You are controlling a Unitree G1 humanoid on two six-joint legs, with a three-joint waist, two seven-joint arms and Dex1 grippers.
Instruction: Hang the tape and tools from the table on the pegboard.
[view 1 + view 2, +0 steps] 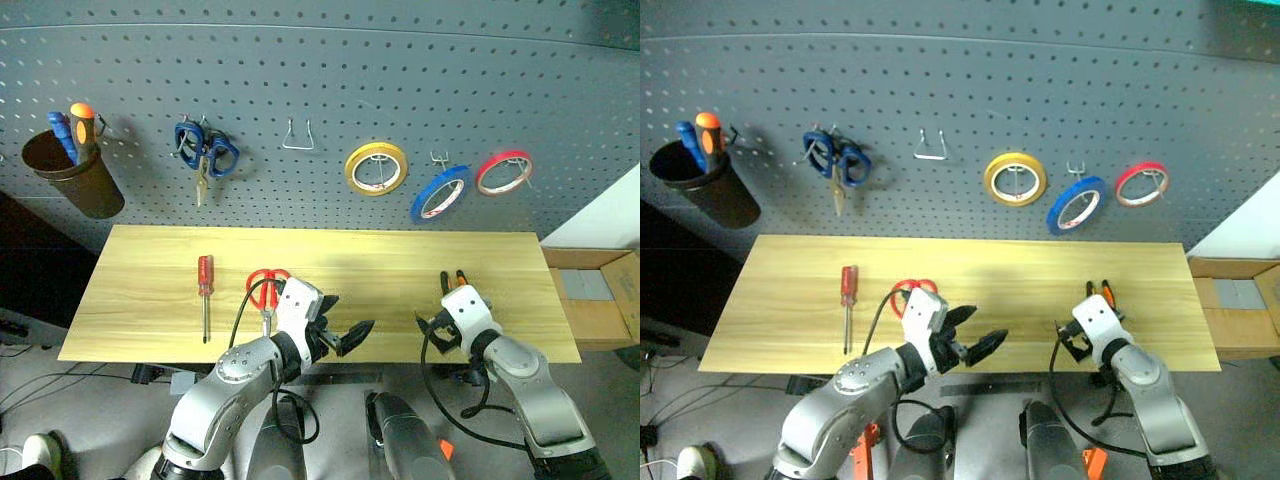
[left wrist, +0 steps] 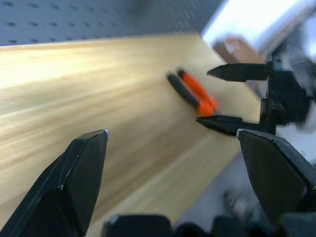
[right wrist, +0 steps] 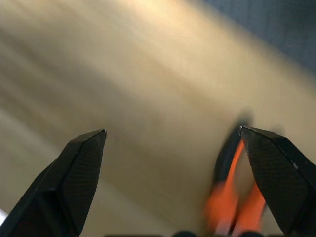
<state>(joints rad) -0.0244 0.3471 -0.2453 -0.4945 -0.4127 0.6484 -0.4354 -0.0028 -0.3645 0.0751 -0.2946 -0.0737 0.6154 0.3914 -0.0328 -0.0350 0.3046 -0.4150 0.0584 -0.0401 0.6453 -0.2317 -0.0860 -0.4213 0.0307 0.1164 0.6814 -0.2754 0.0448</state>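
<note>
The blue tape (image 1: 440, 193) hangs on a hook of the dark grey pegboard (image 1: 350, 70). On the wooden table (image 1: 380, 265) lie a red-handled screwdriver (image 1: 205, 290), red scissors (image 1: 266, 288) and orange-and-black pliers (image 1: 453, 283). My left gripper (image 1: 345, 320) is open and empty over the table's front edge, just right of the scissors. My right gripper (image 1: 432, 330) is also open and empty, at the front edge just short of the pliers. The pliers (image 3: 231, 195) lie beyond its right finger (image 3: 279, 173). The left wrist view shows the pliers (image 2: 192, 91) and the open right gripper (image 2: 217, 96).
On the pegboard hang a brown cup (image 1: 75, 175) holding blue and orange handles, blue-handled scissors (image 1: 205, 152), an empty wire hook (image 1: 298, 137), a yellow roll (image 1: 376, 168) and a red roll (image 1: 503, 172). An open cardboard box (image 1: 600, 290) stands right of the table.
</note>
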